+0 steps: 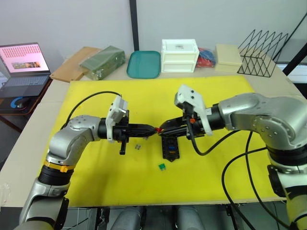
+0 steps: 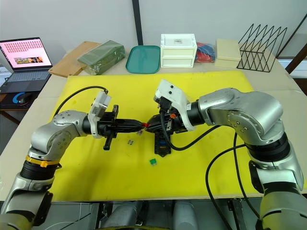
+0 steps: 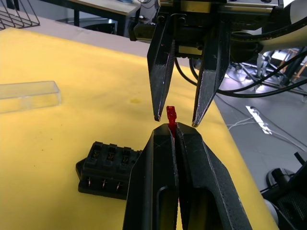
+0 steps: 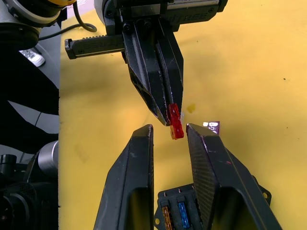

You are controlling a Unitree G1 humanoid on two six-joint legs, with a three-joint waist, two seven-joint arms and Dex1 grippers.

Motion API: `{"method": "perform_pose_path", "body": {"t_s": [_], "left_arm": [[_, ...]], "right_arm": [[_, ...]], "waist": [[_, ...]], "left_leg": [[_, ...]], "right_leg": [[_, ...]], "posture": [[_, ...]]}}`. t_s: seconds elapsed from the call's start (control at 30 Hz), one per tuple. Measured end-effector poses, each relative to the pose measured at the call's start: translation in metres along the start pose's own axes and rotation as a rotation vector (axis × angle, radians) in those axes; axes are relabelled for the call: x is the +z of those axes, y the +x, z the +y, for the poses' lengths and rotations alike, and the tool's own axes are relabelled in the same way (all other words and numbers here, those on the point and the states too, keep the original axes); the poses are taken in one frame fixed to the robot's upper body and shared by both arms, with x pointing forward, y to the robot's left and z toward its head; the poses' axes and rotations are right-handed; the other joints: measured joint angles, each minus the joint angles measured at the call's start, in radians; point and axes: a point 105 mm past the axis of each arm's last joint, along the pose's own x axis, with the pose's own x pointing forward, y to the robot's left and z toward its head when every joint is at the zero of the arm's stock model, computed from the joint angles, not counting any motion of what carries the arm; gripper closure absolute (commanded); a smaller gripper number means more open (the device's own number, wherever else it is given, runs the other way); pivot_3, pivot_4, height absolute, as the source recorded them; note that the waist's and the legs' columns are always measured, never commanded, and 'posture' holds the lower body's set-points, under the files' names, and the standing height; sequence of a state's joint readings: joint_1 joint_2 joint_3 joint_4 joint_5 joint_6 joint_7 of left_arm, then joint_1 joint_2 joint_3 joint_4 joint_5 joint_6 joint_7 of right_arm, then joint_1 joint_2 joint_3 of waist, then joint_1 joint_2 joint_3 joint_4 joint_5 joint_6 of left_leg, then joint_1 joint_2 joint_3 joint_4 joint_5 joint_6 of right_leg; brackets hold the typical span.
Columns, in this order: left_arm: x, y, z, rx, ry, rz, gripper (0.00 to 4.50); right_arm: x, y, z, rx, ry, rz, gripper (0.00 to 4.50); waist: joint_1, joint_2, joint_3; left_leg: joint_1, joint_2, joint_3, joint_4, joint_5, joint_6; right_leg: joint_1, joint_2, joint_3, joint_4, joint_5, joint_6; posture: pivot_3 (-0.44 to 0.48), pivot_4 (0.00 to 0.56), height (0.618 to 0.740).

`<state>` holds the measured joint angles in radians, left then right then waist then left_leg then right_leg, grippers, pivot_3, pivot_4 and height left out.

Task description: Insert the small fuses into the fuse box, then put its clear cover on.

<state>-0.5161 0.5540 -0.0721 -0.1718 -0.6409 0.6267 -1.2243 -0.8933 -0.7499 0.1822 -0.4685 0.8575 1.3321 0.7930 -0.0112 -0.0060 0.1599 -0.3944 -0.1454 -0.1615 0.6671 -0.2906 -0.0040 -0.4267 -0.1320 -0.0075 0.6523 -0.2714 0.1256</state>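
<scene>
The red fuse (image 3: pixel 171 116) is pinched at the tips of the left gripper (image 3: pixel 173 132), whose two black fingers are pressed together on it so that only the fuse's upper end sticks out beyond them. It hangs above the yellow mat (image 1: pixel 96 163), just on the robot's left of the fuse box (image 1: pixel 170 147) and a little higher than it. The right gripper (image 4: pixel 169 128) faces the left one tip to tip, its fingers spread apart with a gap wider than the fuse; the fuse sits in the mouth of that gap, and no contact between it and either right finger can be made out. The fuse box lies flat on the mat directly under the right gripper's fingers, with an orange and a blue fuse already seated in slots at its near end in the right wrist view. A green fuse (image 1: pixel 162 166) lies loose on the mat just in front of the fuse box, toward the robot, and a small grey fuse (image 1: pixel 138 146) lies beside the box on its left, below the left gripper. The clear cover (image 3: pixel 29 96) rests on the mat beyond the fuse box, apart from both grippers.
</scene>
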Motion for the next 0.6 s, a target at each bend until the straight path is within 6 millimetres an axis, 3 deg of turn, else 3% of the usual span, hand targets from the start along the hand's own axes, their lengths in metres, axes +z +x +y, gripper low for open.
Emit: {"method": "perform_pose_path", "body": {"t_s": [0.07, 0.43, 0.53, 0.6], "left_arm": [[0.000, 0.000, -0.001, -0.003, 0.001, 0.000, 4.50], [0.000, 0.000, -0.001, 0.000, 0.004, 0.000, 4.50], [-0.003, 0.004, 0.005, 0.014, 0.002, 0.049, 3.82], [-0.005, 0.005, 0.014, 0.055, 0.010, 0.071, 3.12]], "right_arm": [[0.000, -0.001, -0.001, -0.004, 0.001, -0.002, 4.46], [0.000, 0.000, -0.001, -0.003, 0.001, -0.002, 4.46], [-0.001, -0.001, -0.003, -0.020, -0.008, 0.003, 4.50], [-0.001, -0.003, -0.007, -0.045, -0.038, 0.012, 4.50]], "waist": [[0.000, 0.000, 0.000], [0.000, 0.000, 0.000], [0.003, 0.000, 0.000], [0.002, 0.000, 0.000]], "left_leg": [[0.000, 0.000, 0.000, 0.000, 0.000, 0.000], [0.000, 0.000, 0.000, 0.000, 0.000, 0.000], [0.000, 0.000, 0.000, 0.000, 0.000, 0.000], [0.000, 0.000, 0.000, 0.000, 0.000, 0.000]], "right_leg": [[0.000, 0.000, 0.000, 0.000, 0.000, 0.000], [0.000, 0.000, 0.000, 0.000, 0.000, 0.000], [0.000, 0.000, 0.000, 0.000, 0.000, 0.000], [0.000, 0.000, 0.000, 0.000, 0.000, 0.000]], "posture": [[0.000, 0.150, 0.740], [0.000, 0.150, 0.740], [0.000, 0.150, 0.740], [0.000, 0.150, 0.740]]}}
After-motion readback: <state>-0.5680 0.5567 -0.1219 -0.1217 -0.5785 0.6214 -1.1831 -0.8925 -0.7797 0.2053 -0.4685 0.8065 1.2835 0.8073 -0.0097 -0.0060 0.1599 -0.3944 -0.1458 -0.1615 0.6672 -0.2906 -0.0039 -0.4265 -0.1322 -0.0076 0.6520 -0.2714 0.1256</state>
